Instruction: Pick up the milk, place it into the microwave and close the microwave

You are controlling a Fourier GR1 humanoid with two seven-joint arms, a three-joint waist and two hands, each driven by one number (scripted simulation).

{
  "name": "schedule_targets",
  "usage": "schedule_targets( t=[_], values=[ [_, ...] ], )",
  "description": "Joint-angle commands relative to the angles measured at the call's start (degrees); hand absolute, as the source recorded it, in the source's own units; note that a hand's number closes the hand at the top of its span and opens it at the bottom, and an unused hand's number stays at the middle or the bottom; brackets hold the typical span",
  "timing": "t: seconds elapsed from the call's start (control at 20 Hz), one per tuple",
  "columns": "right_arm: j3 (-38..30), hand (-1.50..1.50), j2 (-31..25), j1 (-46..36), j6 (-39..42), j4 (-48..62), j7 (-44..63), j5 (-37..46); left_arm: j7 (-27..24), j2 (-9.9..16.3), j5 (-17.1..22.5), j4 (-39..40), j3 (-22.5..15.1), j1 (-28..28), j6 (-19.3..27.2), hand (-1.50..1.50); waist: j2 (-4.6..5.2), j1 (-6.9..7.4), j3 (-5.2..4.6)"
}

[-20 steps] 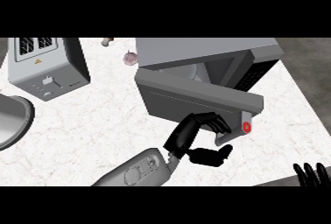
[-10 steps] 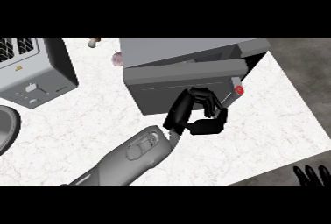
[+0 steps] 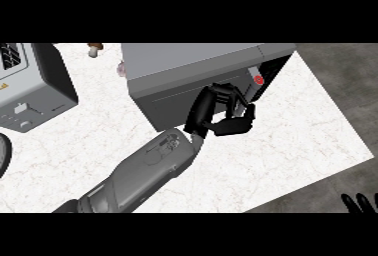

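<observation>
- White marbled tabletop (image 3: 88,150) fills most of the view; its right edge runs slantwise from 1 o'clock down to 4 o'clock, with dark floor (image 3: 339,100) beyond it.
- At 9 o'clock a grey toaster (image 3: 33,85) stands against the view's left edge, and a dark curved rim (image 3: 4,155) shows just below it.
- At 11 o'clock two small things (image 3: 94,48) lie near the tabletop's far edge, too small to tell.
- Bare tabletop lies open between the toaster and the microwave, and again from the centre toward 4 o'clock.
- The left hand (image 3: 221,115), on a grey forearm rising from 7 o'clock, lies against the microwave's door (image 3: 166,102) with its fingers curled and holding nothing.
- The microwave (image 3: 192,60) sits at 12 o'clock; a dark control panel shows at its right side beside the red end of the door's handle.
- The milk cannot be seen.
- The right hand (image 3: 358,202) shows only as fingertips pointing up at 5 o'clock, spread and off the tabletop.
</observation>
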Motion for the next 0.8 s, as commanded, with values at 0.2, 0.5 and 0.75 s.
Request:
schedule_targets(
  t=[0.2, 0.5, 0.75],
  values=[
    [0.1, -1.5, -1.6, 0.7, 1.7, -2.7, 1.2, -2.5, -3.1, -0.2, 3.6, 4.6, 1.7, -4.2, -0.1, 1.5, 0.76, -1.7, 0.1],
    [-0.6, -1.5, -3.1, 1.3, 2.8, -3.8, 1.8, -4.1, -4.8, -0.2, 5.7, 5.6, 1.2, -4.2, -0.4, 1.5, 0.84, -2.07, 0.17],
    [-1.9, -1.5, -3.6, 1.0, 2.6, -6.4, 1.6, -5.2, -6.4, -0.2, 6.4, 6.5, 0.6, -4.7, 0.6, 1.5, 0.67, -2.86, 0.18]
  ],
)
